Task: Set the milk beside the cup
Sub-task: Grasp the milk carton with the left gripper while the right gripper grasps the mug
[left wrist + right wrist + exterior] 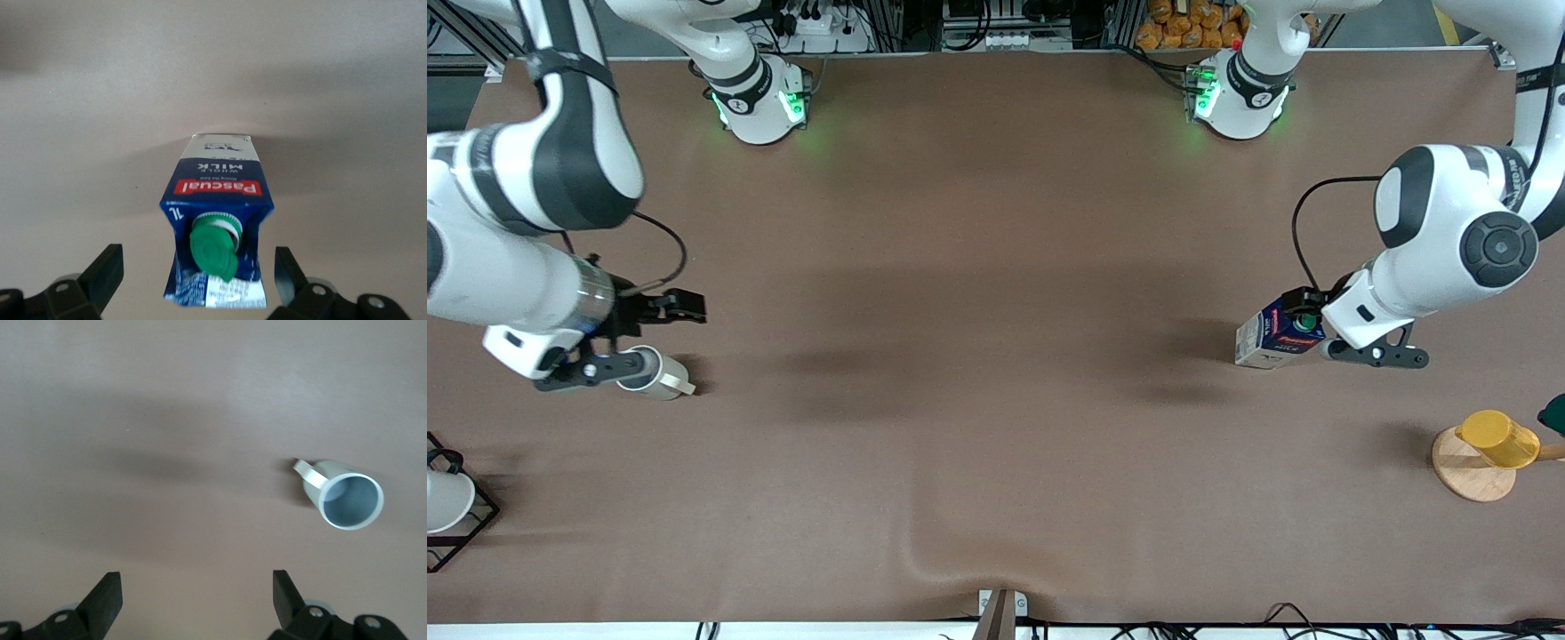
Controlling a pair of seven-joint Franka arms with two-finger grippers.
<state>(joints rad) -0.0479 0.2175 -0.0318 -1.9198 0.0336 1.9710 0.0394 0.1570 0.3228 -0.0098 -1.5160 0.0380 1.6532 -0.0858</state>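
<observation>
The milk (1272, 338), a dark-blue carton with a green cap and red band, stands on the brown table near the left arm's end. My left gripper (1304, 309) is open just over its top. In the left wrist view the carton (217, 200) lies between the two spread fingers without touching them, and the gripper (198, 275) is over its cap. The cup (656, 373), a cream-white mug, stands near the right arm's end. My right gripper (679, 307) is open and empty in the air beside it. In the right wrist view the cup (347, 497) is off to one side of the gripper (197, 595).
A yellow cup (1498, 438) hangs on a wooden mug stand with a round base near the left arm's end, nearer the front camera than the milk. A white cup in a black wire frame (445, 502) is at the right arm's end. A dark green thing (1554, 413) shows at the frame edge.
</observation>
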